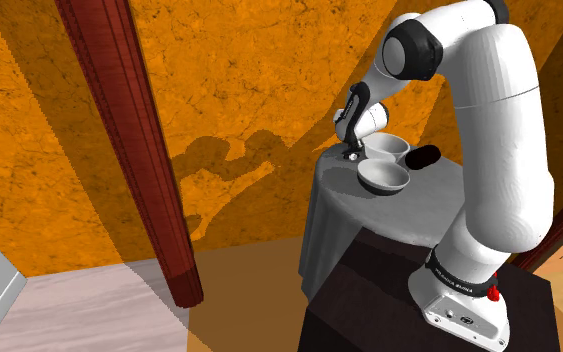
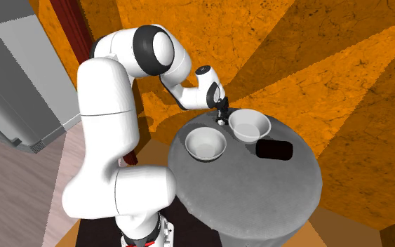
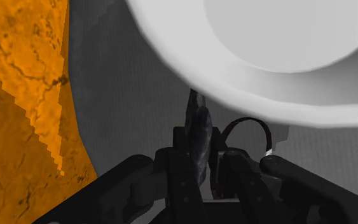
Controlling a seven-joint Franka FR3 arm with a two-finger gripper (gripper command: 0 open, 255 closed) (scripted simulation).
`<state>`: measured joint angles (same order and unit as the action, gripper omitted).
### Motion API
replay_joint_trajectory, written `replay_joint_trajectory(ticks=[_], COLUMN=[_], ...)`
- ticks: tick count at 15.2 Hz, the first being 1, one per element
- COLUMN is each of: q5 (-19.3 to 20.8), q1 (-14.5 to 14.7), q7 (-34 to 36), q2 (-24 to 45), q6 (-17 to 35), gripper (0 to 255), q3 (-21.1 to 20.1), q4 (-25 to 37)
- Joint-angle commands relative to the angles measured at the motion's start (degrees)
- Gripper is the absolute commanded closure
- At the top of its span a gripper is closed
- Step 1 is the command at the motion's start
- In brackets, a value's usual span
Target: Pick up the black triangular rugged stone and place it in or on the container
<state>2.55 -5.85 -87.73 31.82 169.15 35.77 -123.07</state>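
While the dark stone (image 3: 196, 118) sat just beside the white bowl (image 3: 234, 89), the gripper (image 3: 201, 153) clasped it (presumably for lifting).

I read the arm (image 1: 499, 130) as white with dark joints, and a small red button (image 1: 493, 291) marks its base. The pincer (image 3: 203, 154) is black all over. The stone (image 3: 198, 121) is dark grey with paler mottling. Both bowls, the nearer (image 2: 205, 144) and the farther (image 2: 250, 126), are plain white shading to pale grey. The table (image 2: 259, 189) is mid grey with a fine speckle, and an oblong thing (image 2: 273, 149) on it is flat black. The wall (image 1: 269, 70) is orange with dark veins, the post (image 1: 129, 140) deep red-brown, the floor (image 1: 99, 310) pale pinkish.
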Motion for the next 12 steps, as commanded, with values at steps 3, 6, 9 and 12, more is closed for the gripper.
replay_joint_trajectory(ticks=[3, 6, 9, 12], q5=[0.00, 0.24, 1.01, 1.89], q1=[0.00, 0.39, 1.59, 2.79], q7=[0.00, -0.02, -0.02, 0.06], q2=[0.02, -0.66, -2.61, -4.54], q6=[-0.01, -0.54, -2.25, -4.02], gripper=[255, 255, 255, 255], q3=[-0.02, 0.44, 1.82, 3.20], q4=[0.01, -0.13, -0.34, -0.43])
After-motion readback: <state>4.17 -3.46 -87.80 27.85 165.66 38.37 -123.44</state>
